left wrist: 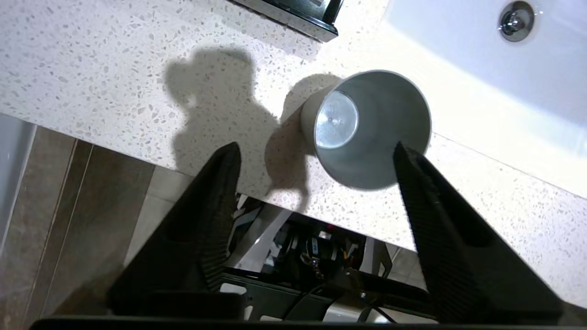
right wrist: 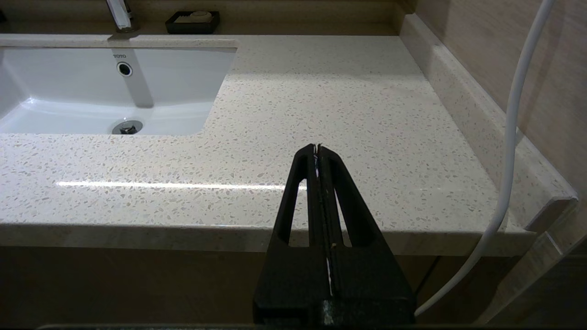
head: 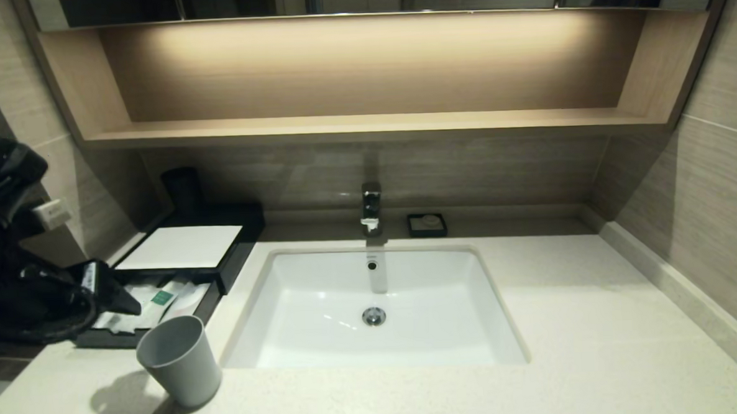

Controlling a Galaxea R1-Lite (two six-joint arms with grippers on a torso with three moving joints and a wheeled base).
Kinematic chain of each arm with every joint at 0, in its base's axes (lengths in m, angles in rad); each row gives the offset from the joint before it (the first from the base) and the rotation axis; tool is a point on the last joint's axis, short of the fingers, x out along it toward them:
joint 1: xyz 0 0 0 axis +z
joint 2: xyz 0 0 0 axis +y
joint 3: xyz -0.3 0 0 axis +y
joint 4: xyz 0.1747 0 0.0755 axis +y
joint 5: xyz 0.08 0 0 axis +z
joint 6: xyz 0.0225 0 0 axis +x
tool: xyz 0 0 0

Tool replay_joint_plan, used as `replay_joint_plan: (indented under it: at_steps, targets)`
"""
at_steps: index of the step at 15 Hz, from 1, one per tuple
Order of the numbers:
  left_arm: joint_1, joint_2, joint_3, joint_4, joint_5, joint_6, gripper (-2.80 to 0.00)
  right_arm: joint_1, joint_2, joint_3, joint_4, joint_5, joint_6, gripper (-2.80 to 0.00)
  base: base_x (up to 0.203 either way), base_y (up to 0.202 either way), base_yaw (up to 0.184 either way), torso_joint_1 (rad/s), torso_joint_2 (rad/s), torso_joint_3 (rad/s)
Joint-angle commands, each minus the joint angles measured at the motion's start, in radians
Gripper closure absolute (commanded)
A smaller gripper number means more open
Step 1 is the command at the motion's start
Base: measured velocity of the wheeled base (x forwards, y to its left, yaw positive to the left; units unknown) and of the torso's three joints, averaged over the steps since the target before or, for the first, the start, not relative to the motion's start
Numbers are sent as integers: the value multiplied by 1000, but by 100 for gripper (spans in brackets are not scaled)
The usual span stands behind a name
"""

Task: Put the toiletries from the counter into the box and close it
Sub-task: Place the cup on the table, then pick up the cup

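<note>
I am holding my left hand (left wrist: 316, 156) open at lower left, near the grey cup (head: 179, 358); toiletries (head: 161, 298) are lying in the box (head: 180, 247)'s open drawer. Pushing it shut, I risk toppling the cup.

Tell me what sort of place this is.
Likely a hotel bathroom vanity: a white sink with a faucet set in a speckled counter, plus a soap dish and a toiletries box.
</note>
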Motion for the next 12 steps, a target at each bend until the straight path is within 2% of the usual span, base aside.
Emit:
replay_joint_plan:
  at_steps: [1,3,7,10,12]
  targets:
    - [-17,-133,57,2,-3,16,0,0,-2,2,0,0,0,0,0,0,0,0,0,0]
    - [-61,-207,132,-2,-6,25,0,0,-2,2,0,0,0,0,0,0,0,0,0,0]
    - [-139,-243,252,-54,-10,25,0,0,-1,2,0,0,0,0,0,0,0,0,0,0]
    - [-192,-251,356,-163,-7,17,0,0,-2,2,0,0,0,0,0,0,0,0,0,0]
    - [-203,-250,413,-251,-6,13,0,0,-1,2,0,0,0,0,0,0,0,0,0,0]
